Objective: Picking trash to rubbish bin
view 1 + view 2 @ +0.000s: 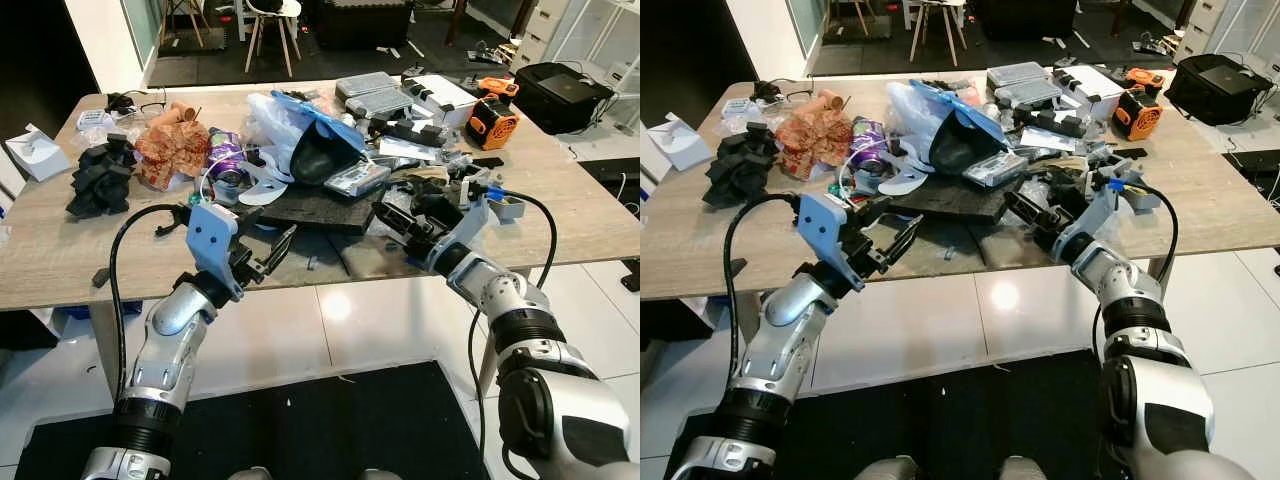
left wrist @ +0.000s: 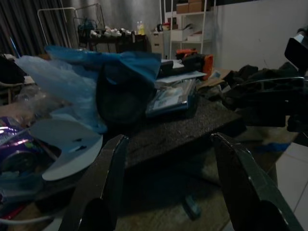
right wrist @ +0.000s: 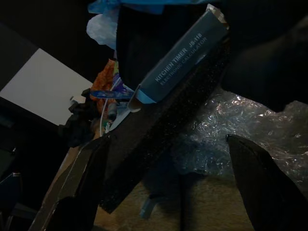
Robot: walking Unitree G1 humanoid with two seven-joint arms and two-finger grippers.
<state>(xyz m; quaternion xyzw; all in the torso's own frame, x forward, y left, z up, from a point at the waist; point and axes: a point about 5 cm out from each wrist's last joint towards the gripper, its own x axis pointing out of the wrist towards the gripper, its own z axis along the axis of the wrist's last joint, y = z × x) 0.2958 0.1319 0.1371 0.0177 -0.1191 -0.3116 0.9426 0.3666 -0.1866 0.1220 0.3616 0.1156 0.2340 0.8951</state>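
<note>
While both arms reach in over the near edge of the wooden table (image 1: 40, 260), nothing has been picked up, so this job looks to be right at the start. The left gripper (image 1: 272, 255) hovers at the table's front edge with its two black fingers spread apart and nothing between them, pointed at the dark foam slab (image 1: 315, 208) lying flat in the middle of the clutter. The right gripper (image 1: 400, 222) comes in from the other side, fingers parted and empty too, with crinkled clear bubble wrap (image 3: 250, 130) just ahead of it and the boxed kitchen timer (image 3: 185, 57) resting on the slab. Beyond that the trash sits untouched: a blue plastic bag (image 1: 300, 125) slumped over a dark object, a crumpled orange wrapper (image 1: 172, 150), a purple can (image 1: 226, 160), a white paper cutout (image 1: 262, 188) and a black crumpled cloth (image 1: 100, 178) off on the robot's left. Tools and an orange device (image 1: 492, 122) crowd the far right corner. No rubbish bin can be made out, so every piece is left to grab and carry off.
</note>
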